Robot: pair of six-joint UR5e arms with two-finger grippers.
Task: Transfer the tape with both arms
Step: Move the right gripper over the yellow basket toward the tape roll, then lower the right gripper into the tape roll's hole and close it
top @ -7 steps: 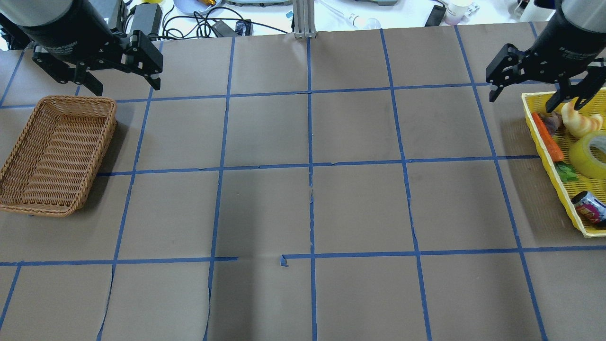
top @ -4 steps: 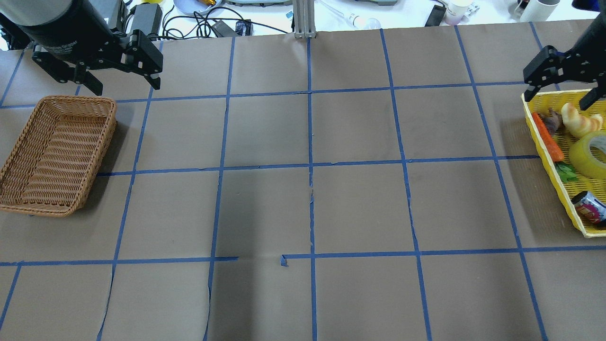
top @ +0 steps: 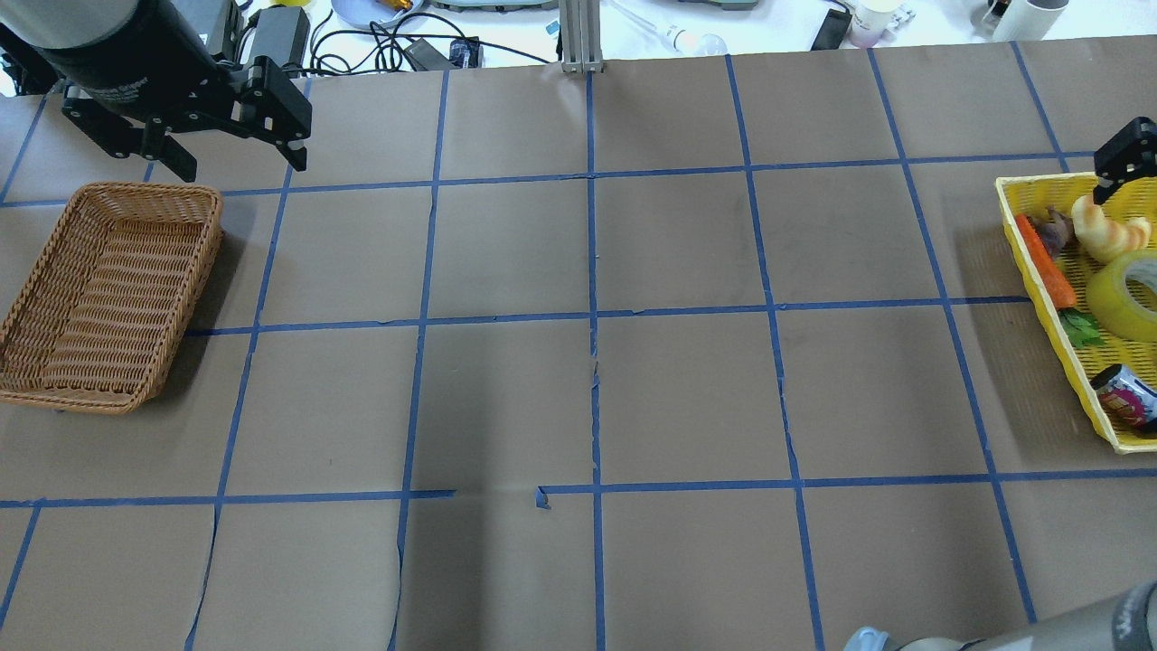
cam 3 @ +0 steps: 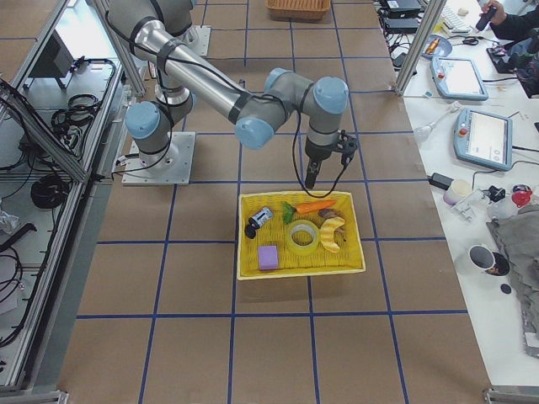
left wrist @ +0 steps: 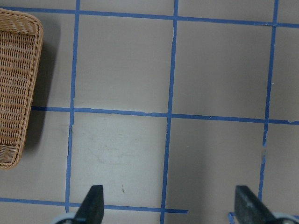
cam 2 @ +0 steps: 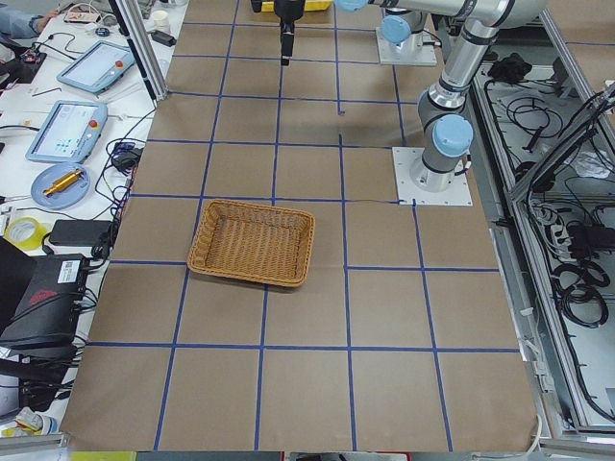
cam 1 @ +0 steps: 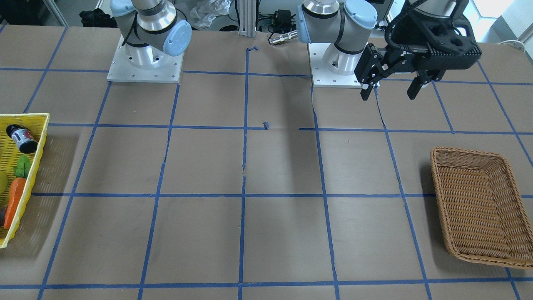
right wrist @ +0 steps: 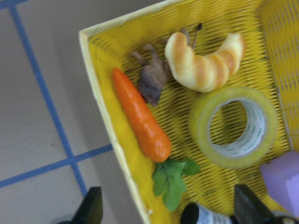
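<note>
The right tool (right wrist: 170,209), jaws wide and empty, is nearer; the tape (right wrist: 200,122) lies flat at 1 o'clock.

A tray (cam 3: 300,273) sits at the right end of the table (top: 678,389) and a basket (top: 108,289) at the left end, well apart. In the tray the tape (right wrist: 200,122) lies flat near the middle. A carrot (right wrist: 140,116) lies along the wall nearest the table's middle; a croissant (right wrist: 203,60) lies at the end far from the robot, just beside the tape, with a small lump (right wrist: 152,79) between carrot and croissant. A can (cam 3: 259,220) and a block (cam 3: 269,257) lie at the end near the robot, the block on the outer side. The right gripper (cam 3: 311,180) hangs above the tray; the left gripper (top: 242,170) hangs above the table, beside the basket on its inner side.
</note>
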